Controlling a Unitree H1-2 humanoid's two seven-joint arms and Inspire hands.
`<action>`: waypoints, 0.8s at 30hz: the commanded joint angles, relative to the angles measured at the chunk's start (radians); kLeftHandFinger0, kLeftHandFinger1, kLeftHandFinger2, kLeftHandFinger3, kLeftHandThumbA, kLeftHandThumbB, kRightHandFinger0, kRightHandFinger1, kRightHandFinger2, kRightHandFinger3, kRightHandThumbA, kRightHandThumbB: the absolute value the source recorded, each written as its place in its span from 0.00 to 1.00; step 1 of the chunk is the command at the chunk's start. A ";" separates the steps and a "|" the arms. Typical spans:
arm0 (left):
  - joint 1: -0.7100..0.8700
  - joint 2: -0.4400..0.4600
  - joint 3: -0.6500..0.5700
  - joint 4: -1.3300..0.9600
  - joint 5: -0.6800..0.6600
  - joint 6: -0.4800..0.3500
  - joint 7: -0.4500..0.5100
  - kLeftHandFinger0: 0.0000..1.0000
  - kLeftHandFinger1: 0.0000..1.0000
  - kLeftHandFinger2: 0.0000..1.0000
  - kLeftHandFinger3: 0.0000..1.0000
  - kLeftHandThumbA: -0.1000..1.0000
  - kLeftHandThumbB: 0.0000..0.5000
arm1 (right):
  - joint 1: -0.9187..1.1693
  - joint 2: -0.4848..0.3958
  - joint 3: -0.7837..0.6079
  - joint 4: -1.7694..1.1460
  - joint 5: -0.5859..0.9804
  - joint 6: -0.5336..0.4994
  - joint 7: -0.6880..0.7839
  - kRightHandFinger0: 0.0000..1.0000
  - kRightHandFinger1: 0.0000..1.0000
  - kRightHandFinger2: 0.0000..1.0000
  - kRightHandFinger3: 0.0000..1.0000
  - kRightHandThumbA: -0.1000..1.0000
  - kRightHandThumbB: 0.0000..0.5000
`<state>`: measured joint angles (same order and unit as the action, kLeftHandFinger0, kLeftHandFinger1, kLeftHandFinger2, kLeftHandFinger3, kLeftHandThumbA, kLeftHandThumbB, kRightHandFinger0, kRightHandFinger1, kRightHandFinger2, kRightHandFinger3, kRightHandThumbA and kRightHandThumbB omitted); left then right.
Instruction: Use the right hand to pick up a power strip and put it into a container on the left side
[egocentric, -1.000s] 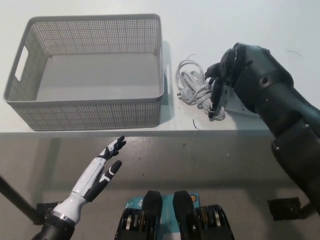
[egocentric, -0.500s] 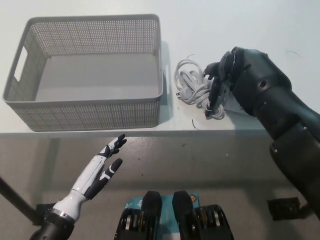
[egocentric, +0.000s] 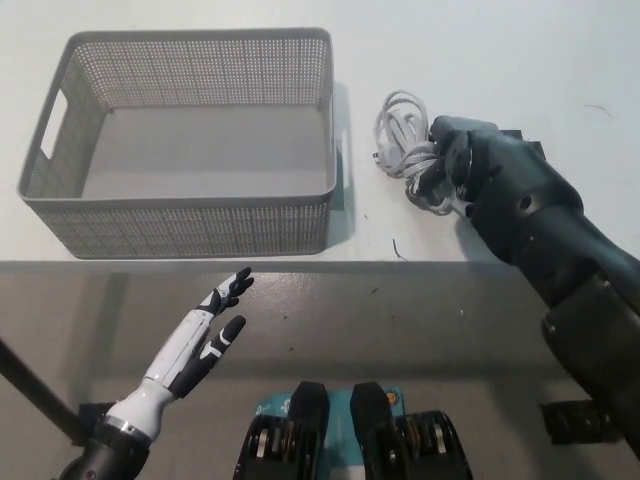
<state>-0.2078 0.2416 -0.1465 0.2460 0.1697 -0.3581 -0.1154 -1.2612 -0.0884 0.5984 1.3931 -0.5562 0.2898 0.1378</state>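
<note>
Head view is showing the grey perforated basket (egocentric: 190, 215) sitting at the far left of the white table (egocentric: 500, 60) with nothing lying on its bare floor. Just right of it, the black right hand (egocentric: 462, 165) is bearing down on the power strip's coiled white cable (egocentric: 403, 140), its fingers curling into the loops, though whether they are actually gripping cannot be told and the strip body is lying mostly hidden beneath the hand. Near left, off the table, the white left hand (egocentric: 205, 335) is resting with fingers spread, holding nothing.
</note>
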 joint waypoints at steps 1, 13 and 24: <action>-0.048 0.031 0.017 -0.026 0.011 -0.021 -0.006 1.00 1.00 1.00 1.00 1.00 0.50 | 0.067 -0.111 -0.070 0.017 0.023 -0.102 -0.443 0.03 0.14 0.35 0.64 0.02 0.57; -0.052 0.032 0.022 -0.030 -0.003 -0.009 -0.012 1.00 1.00 1.00 1.00 1.00 0.45 | -0.017 -0.142 -0.079 -0.001 0.006 -0.201 -0.538 0.00 0.01 0.14 0.72 0.00 0.53; -0.060 0.033 0.022 -0.027 0.005 -0.010 -0.006 1.00 1.00 1.00 1.00 1.00 0.42 | -0.205 -0.227 -0.067 -0.090 -0.034 -0.265 -0.606 0.00 0.00 0.06 0.48 0.00 0.50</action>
<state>-0.2293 0.2432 -0.1452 0.2462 0.1697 -0.3573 -0.1154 -1.2298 -0.2253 0.5459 1.3923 -0.5445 0.1584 -0.2277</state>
